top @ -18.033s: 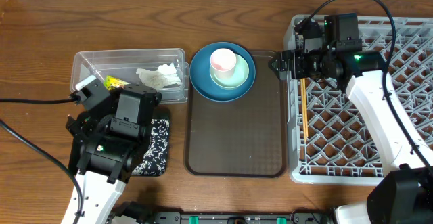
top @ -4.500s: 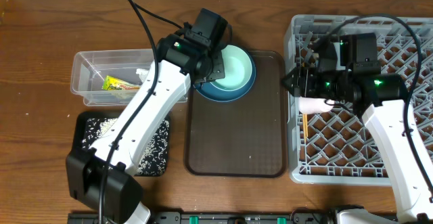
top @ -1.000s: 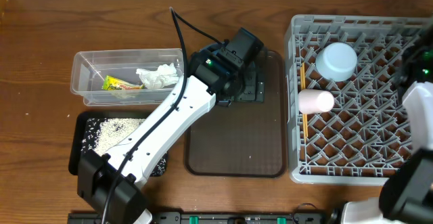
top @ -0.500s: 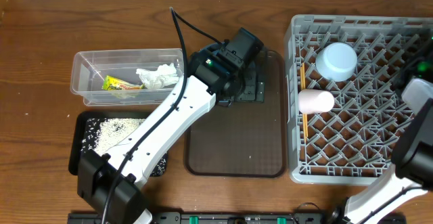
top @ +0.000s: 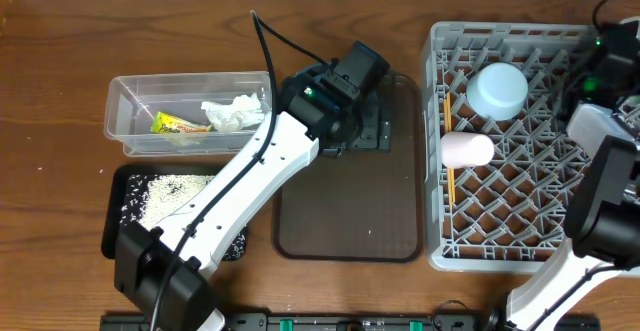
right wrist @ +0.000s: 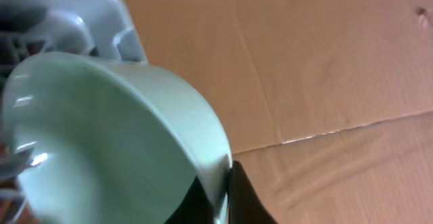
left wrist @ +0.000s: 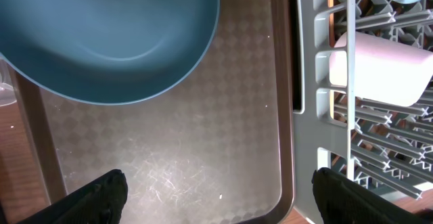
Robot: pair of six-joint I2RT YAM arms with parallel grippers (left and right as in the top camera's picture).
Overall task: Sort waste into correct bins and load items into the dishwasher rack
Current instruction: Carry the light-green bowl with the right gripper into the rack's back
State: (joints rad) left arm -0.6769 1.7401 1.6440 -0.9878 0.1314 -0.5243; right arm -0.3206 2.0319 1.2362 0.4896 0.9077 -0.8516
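One left arm (top: 270, 161) seemingly covers the blue plate (left wrist: 108, 41).

A brown serving tray (top: 350, 211) lies flat on the wooden table (top: 50, 71); creased cardboard (right wrist: 325, 61) beyond

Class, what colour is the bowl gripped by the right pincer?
The bowl is pale green; the right wrist view shows it best.

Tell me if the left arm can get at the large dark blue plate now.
Probably yes. The left pincer hangs open right by the large dark blue plate on the flat brown tray; the plate is bare, nothing between them.
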